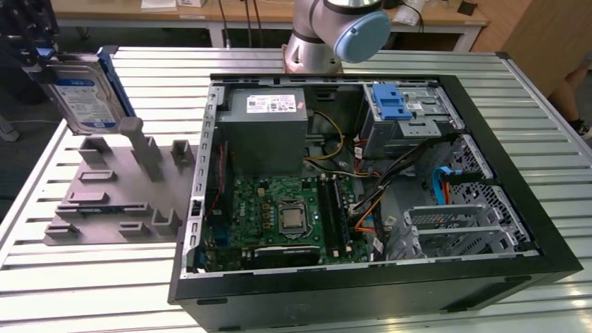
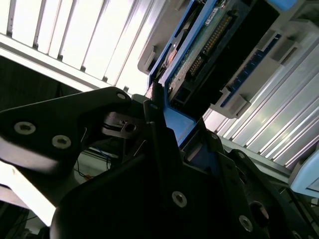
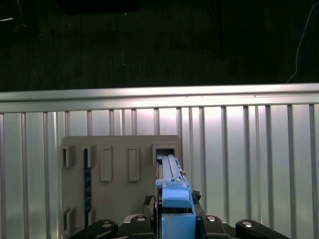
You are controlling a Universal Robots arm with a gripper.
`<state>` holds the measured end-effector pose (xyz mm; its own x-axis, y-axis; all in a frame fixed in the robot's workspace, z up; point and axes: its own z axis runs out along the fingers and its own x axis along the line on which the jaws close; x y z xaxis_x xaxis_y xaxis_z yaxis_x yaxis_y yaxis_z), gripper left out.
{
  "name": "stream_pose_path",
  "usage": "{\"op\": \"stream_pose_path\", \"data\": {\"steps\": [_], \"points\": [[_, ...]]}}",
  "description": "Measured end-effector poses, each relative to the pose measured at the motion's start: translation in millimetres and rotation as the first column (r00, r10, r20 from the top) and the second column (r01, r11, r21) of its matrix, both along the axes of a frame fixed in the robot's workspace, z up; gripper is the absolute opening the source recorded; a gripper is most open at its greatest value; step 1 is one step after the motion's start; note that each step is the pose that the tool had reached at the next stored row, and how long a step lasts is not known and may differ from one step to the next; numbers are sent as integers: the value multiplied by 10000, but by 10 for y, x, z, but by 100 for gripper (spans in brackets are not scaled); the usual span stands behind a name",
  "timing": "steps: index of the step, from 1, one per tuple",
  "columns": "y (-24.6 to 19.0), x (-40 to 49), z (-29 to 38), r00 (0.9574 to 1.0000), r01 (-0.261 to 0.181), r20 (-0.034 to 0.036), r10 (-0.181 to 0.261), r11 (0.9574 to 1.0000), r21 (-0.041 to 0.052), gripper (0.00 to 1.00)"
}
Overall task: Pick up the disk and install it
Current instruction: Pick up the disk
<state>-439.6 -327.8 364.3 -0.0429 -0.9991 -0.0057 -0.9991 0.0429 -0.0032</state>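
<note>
End effector: the end effector (image 1: 39, 57) sits at the top of the exterior view's left, its black fingers (image 2: 155, 117) closed onto the blue frame of the disk, so it has the disk in its grip.
Disk: the disk (image 1: 82, 94) is held upright and slightly tilted, with the blue-and-white label facing the exterior camera. In the second wrist view its green circuit-board side shows.
Disk position: it hangs over the far end of the grey holder tray, well apart from the computer case. Whether its lower edge is fully clear of the tray's posts, I cannot tell.
Holder tray: the grey holder tray (image 1: 111, 201) lies flat on the worktop, beside the case on the exterior view's left. In the first wrist view, one of its slots lies open just beyond the disk's edge.
Worktop: the worktop (image 1: 93, 277) is made of ribbed metal slats.
Computer case: the computer case (image 1: 370, 302) lies on its side with the panel off.
Inside the case: a green motherboard (image 1: 268, 222), a grey power-supply box (image 1: 268, 118) and a blue caddy (image 1: 392, 103) in the drive bay.
Arm base: the arm base (image 1: 328, 35) stands behind the case.
</note>
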Motion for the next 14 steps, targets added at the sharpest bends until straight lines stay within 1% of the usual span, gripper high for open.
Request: {"op": "stream_pose_path", "data": {"steps": [6,14], "points": [[0,0,72,10000,0,0,0,10000,0,36],[0,0,80,10000,0,1,0,10000,0,36]]}}
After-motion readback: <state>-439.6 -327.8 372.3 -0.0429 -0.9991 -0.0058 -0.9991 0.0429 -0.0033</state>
